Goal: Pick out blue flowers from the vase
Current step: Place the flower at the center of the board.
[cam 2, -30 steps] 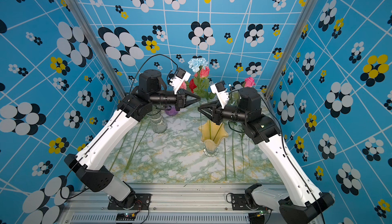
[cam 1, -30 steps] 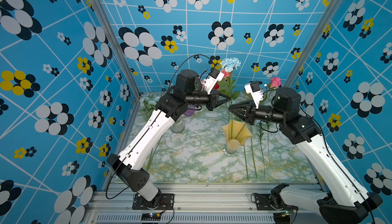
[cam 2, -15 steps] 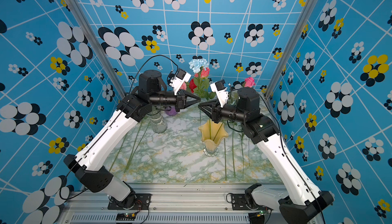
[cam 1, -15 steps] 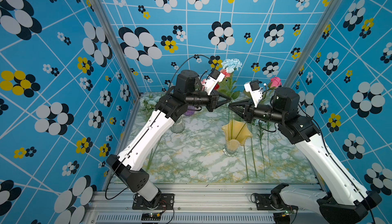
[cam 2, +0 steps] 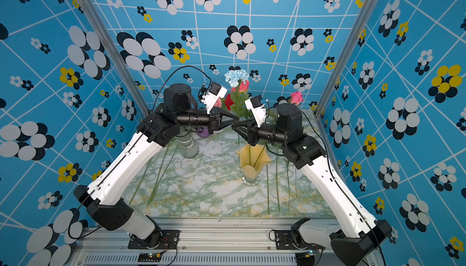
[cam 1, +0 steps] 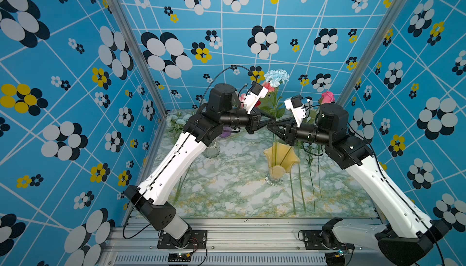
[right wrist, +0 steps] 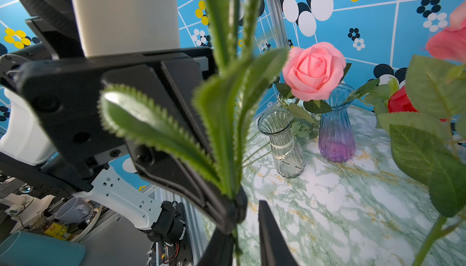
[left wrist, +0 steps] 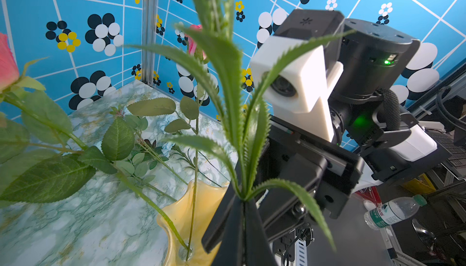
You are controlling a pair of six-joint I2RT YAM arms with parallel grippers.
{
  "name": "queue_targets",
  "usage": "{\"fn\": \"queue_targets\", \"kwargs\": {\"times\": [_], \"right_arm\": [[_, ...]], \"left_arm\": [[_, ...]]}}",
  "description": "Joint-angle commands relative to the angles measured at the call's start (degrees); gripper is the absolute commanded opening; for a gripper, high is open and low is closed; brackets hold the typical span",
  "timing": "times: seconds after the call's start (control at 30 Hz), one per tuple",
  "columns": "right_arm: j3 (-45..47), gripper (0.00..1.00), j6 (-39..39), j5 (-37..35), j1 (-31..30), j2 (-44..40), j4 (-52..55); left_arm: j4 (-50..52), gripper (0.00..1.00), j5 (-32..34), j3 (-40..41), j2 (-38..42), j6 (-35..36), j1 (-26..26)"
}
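We see the pale aqua-blue ruffled carnation (cam 1: 277,77) on its thin green leafy stem standing where it was, above the wavy-rimmed amber glass vase (cam 1: 276,172) on the marbled worktop (cam 1: 227,176), left tool (left wrist: 243,201) still clenched on the stem. Change: the right tool (right wrist: 242,227) has come in, fingers narrowly parted astride that stem, not pinching. We judge a handover, flower already out. Bloom is cropped from both wrist views; we can't trace the stem foot.

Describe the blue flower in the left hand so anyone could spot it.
Start at the amber ruffled vase mid-table. The blue flower rises above it, stem pinched in the left hand. It is the tallest bloom, pale aqua and frilly, unlike the pink rose and red rose beside it.
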State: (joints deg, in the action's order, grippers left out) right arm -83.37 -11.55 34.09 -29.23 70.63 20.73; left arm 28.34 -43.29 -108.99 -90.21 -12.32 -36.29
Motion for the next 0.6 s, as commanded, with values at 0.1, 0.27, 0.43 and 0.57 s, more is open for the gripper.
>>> {"fn": "queue_targets", "kwargs": {"times": [0.1,0.27,0.43,0.57], "right_arm": [[0.85,0.25,-0.09,-2.44,-0.38,-3.26,-1.9],[0.87,0.23,0.03,-2.45,-0.39,-3.31,-1.94],[0.66,0.2,-0.03,-2.36,-0.39,-2.79,-1.84],[0.54,0.19,0.19,-2.2,-0.34,-2.56,-1.58]], "left_arm": [[0.41,0.0,-0.18,-1.14,1.62,1.51,-0.27],[0.58,0.0,-0.05,-1.05,1.71,1.77,-0.27],[0.61,0.0,0.06,-0.96,1.83,1.77,-0.27],[0.16,0.0,0.35,-0.52,2.28,1.77,-0.31]]}}
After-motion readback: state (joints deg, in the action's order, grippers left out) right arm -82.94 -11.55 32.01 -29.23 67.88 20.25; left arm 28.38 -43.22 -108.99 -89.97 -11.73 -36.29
